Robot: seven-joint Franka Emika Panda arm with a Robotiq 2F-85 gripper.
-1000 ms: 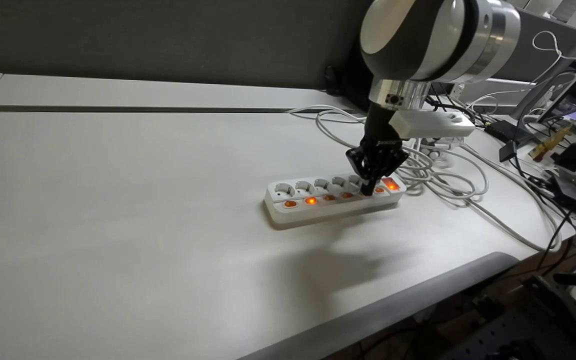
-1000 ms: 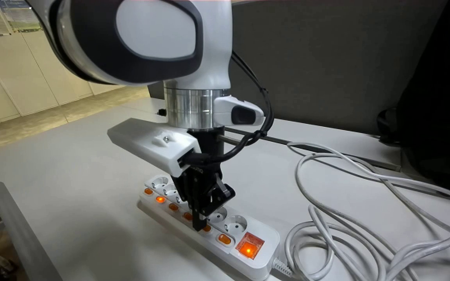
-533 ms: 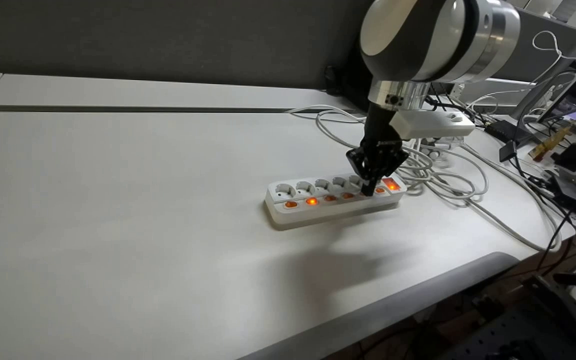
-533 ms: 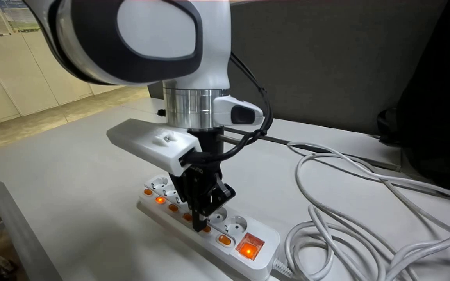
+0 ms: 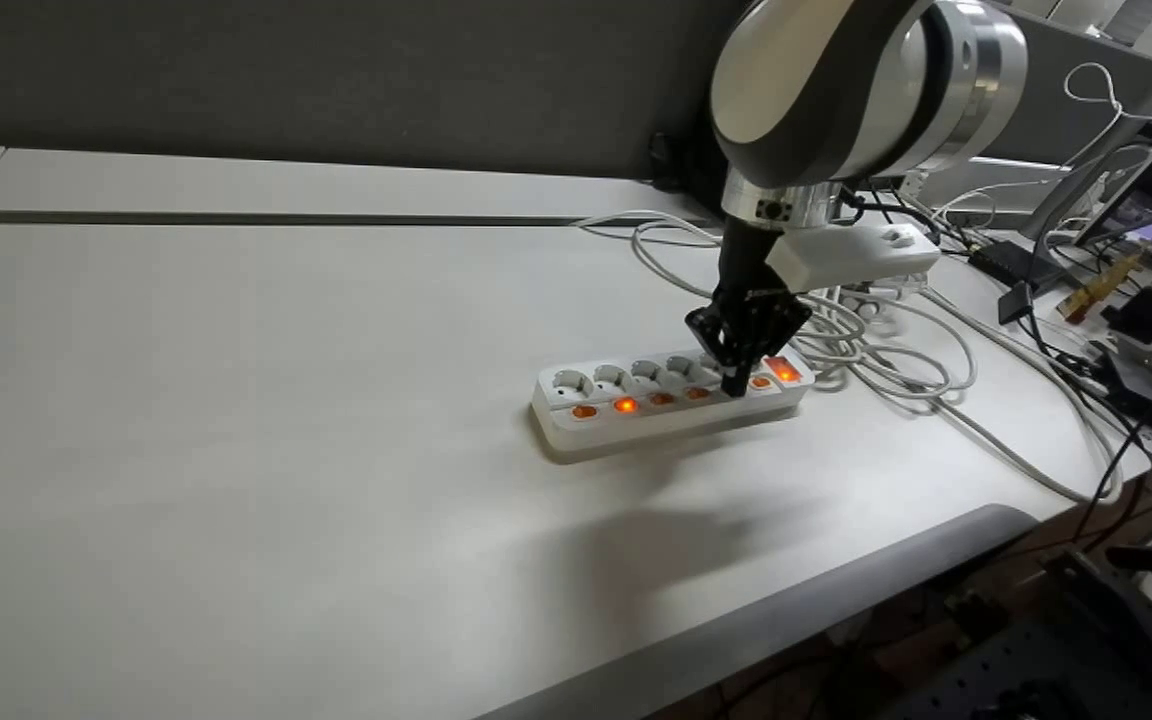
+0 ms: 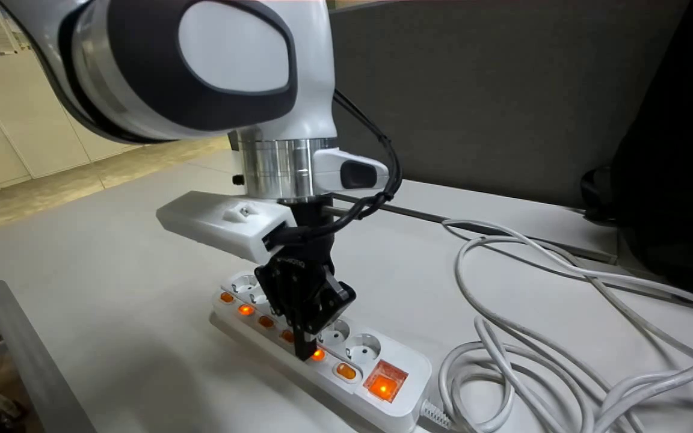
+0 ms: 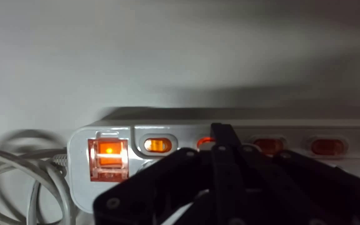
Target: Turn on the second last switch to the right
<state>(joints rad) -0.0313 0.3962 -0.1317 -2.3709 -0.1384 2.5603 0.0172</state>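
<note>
At far left of the wrist view the cord (image 7: 31,172) loops beside the strip (image 7: 78,181); next come the main switch (image 7: 109,156), lit, and the end switch (image 7: 158,145), a near neighbour to be spared, so any leftward drag is best avoided; at centre sits the second last switch (image 7: 202,140), red and partly hidden by the gripper (image 7: 224,131), and low in the middle of an exterior view the second last switch (image 6: 318,355) glows; the press has probably taken, so more force would only risk sliding the strip; the gripper's fingers (image 6: 305,349) are together with nothing between them, a narrow tip that suits so small a target, though whether it touches cannot be told; a straight lift seems the cleanest finish, since brushing the switch's opposite side could flip it back; at right centre lie two dark switches (image 7: 269,146), which such a lift should leave alone.
</note>
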